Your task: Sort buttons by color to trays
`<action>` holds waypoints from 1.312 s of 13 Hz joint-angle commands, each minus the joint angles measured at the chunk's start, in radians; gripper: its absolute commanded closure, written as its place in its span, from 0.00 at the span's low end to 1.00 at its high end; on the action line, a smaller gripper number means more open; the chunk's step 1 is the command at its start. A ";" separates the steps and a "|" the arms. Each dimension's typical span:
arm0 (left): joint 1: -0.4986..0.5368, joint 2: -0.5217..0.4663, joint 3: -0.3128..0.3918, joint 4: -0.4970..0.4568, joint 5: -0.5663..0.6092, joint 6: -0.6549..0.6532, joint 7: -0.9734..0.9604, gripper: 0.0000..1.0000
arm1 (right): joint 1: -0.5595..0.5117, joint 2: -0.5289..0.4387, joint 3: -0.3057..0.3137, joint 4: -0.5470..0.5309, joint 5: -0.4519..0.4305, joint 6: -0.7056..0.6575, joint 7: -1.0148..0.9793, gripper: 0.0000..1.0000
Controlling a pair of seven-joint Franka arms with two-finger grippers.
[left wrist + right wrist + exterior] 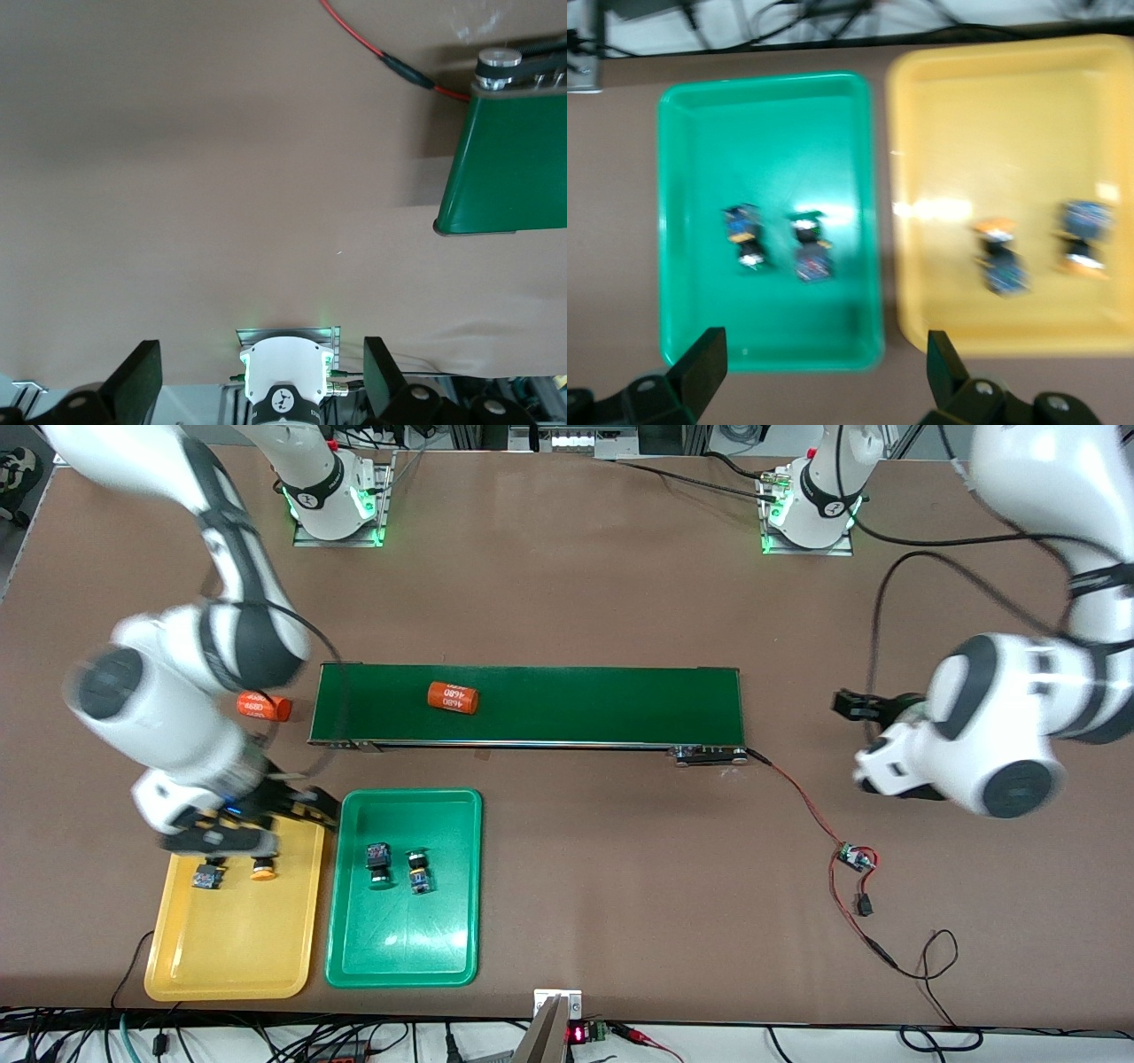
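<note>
Right wrist view shows the right gripper (819,376) with fingers spread wide and nothing between them, up over the table strip between the belt (532,704) and the two trays. In the yellow tray (232,957) two yellow buttons (262,867) (206,876) lie side by side in the half toward the belt. In the green tray (403,948) two green buttons (378,862) (419,872) lie beside each other in the half toward the belt. The trays sit edge to edge.

The left gripper (261,376) is also wide open and empty, moving over bare table off the belt's end on the left arm's side. One orange cylinder (453,698) lies on the belt; another (264,706) lies on the table just off its end on the right arm's side.
</note>
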 commanded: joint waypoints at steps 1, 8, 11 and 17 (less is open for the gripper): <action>0.020 -0.018 0.001 0.098 -0.007 -0.032 0.014 0.00 | -0.076 -0.176 0.011 -0.108 -0.014 -0.116 -0.036 0.00; 0.029 -0.050 0.001 0.332 -0.002 0.014 0.002 0.00 | -0.165 -0.426 0.012 -0.197 -0.058 -0.368 -0.130 0.00; 0.030 -0.086 -0.002 0.333 -0.015 0.035 0.002 0.00 | -0.184 -0.466 0.011 -0.206 -0.052 -0.454 -0.136 0.00; 0.093 -0.100 -0.007 0.323 -0.151 0.060 0.016 0.00 | -0.182 -0.460 0.011 -0.205 -0.046 -0.446 -0.136 0.00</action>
